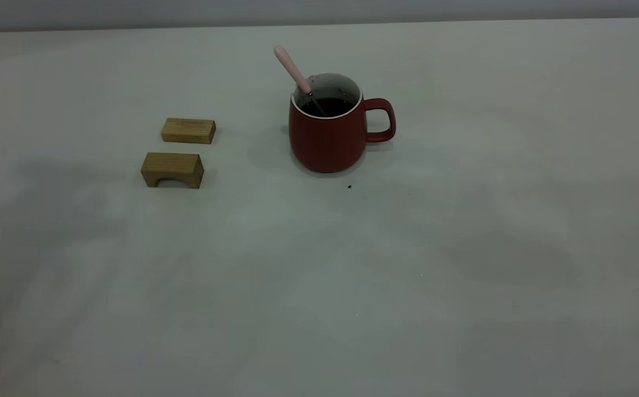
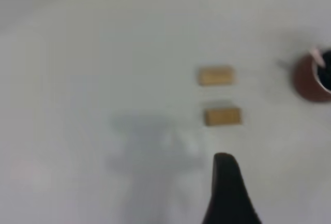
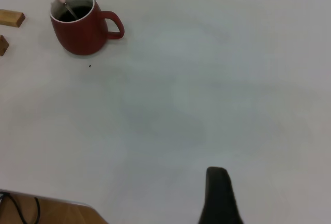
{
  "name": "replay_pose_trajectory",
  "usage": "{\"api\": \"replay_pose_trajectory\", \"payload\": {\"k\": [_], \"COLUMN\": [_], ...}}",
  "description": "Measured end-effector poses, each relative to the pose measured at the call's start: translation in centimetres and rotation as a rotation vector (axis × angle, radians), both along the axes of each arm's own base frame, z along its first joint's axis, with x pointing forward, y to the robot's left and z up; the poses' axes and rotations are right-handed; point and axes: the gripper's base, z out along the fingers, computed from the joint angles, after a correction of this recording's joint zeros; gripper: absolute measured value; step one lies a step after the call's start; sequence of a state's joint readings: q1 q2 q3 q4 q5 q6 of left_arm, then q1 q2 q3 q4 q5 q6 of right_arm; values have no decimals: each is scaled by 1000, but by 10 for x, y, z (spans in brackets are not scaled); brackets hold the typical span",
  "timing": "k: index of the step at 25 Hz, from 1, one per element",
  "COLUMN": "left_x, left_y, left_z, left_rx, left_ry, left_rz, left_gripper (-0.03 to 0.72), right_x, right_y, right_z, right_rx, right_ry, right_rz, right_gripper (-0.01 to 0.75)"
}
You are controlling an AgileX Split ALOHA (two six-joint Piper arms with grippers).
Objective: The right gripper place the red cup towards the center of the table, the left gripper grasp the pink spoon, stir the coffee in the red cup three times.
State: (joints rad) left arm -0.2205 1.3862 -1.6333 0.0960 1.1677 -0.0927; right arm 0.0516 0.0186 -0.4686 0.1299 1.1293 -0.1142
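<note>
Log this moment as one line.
cup: upright, mid-table | spoon: in cup, leaning on rim | left gripper: clear | right gripper: clear

One red cup (image 1: 327,138) stands on one pale grey counter (image 1: 319,286), toward the far middle. The cup has one loop handle on its right side. One pink spoon (image 1: 293,69) leans inside it, its handle tilted up to the left over the rim. One pool of dark coffee (image 1: 330,106) fills the cup's lower part. Two wooden blocks lie to the left of the cup: one plain rectangular block (image 1: 188,130) farther away, and one block with an arched cutout (image 1: 172,170) nearer. One tiny dark speck (image 1: 349,187) sits just near of the cup. In total: one cup, one spoon, two blocks.
</note>
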Motion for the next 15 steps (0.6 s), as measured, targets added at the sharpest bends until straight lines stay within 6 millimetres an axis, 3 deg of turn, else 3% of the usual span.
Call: {"api": "replay_pose_trajectory", "payload": {"k": [3, 6, 11, 15], "left_x": [-50, -107, -195, -233], "left_y": [15, 29, 49, 57], "left_z": [13, 7, -38, -91], "left_rx": [15, 21, 8, 2], "left_ry": [-75, -125, -183, -183], "left_rz": [22, 31, 34, 37], "left_gripper": [548, 548, 548, 548], "right_x": [0, 0, 0, 0], "right_y": [0, 0, 0, 0], "right_z": [0, 0, 0, 0], "right_rx": [0, 0, 0, 0], "right_ry": [0, 0, 0, 0], "right_rz": [0, 0, 0, 0], "right_gripper": [584, 584, 584, 584]}}
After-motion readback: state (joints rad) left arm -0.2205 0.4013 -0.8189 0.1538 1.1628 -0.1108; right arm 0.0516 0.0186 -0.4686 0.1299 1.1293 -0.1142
